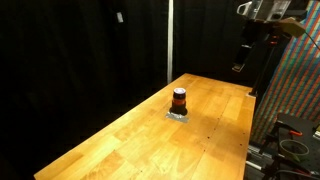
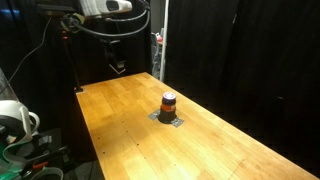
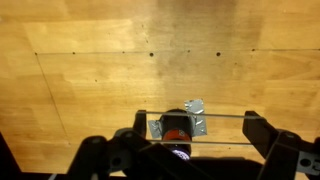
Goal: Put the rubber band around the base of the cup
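The cup point(image 1: 179, 100) is a small upright cylinder, pale on top with an orange-red band. It stands on silver tape patches point(image 3: 196, 108) mid-table in both exterior views point(image 2: 168, 103). In the wrist view the cup point(image 3: 177, 128) lies below, between my fingers. My gripper point(image 3: 195, 132) is open wide, with a thin rubber band point(image 3: 220, 117) stretched as two taut lines across both fingers. In both exterior views the gripper point(image 1: 242, 58) point(image 2: 117, 62) hangs high above the far end of the table, well away from the cup.
The wooden table point(image 1: 130, 140) point(image 2: 120, 125) has black curtains behind it. A colourful panel point(image 1: 296, 90) stands at the table's end. White and green equipment point(image 2: 15, 122) sits beside the table. A vertical pole point(image 1: 169, 40) stands behind.
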You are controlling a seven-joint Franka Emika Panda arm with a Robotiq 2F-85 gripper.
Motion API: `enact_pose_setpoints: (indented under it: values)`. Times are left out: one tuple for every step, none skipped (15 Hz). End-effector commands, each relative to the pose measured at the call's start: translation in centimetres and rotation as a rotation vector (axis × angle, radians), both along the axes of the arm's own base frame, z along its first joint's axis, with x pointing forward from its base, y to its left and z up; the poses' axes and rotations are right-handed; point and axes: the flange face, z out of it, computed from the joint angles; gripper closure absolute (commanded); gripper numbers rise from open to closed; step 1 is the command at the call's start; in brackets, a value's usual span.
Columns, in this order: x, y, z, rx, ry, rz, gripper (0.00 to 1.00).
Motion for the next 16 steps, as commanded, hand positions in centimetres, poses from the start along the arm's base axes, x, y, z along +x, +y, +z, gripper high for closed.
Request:
enact_pose_setpoints:
  values:
    - [7.1,3.0,-1.5,0.03,-0.013,0.048,0.0]
    - [8.7,3.6,-2.2,0.028,-0.016,0.058,0.0]
    - [10.1,4.2,-2.7,0.025,-0.02,0.067,0.0]
    - [11.4,4.7,-3.3,0.018,-0.017,0.072,0.0]
    - [12.8,5.1,-4.1,0.014,-0.014,0.075,0.0]
    - [14.1,5.5,-4.7,0.005,-0.009,0.078,0.0]
    - [15.2,5.9,-5.2,0.0,-0.004,0.076,0.0]
    - [16.3,6.1,-5.8,-0.002,-0.002,0.076,0.0]
    - [17.3,6.3,-6.4,0.002,-0.003,0.068,0.0]
    - [18.4,6.3,-7.0,0.001,-0.004,0.054,0.0]
    - [19.3,6.2,-7.6,-0.003,-0.001,0.048,0.0]
    - [20.1,6.1,-8.1,-0.008,-0.002,0.037,0.0]
    - [20.9,5.8,-8.6,-0.012,0.0,0.029,0.0]
    - [21.6,5.4,-9.0,-0.012,0.0,0.018,0.0]
    - [22.3,5.0,-9.5,-0.013,0.004,0.009,0.0]
    - [23.0,4.5,-10.0,-0.015,0.01,-0.002,0.0]
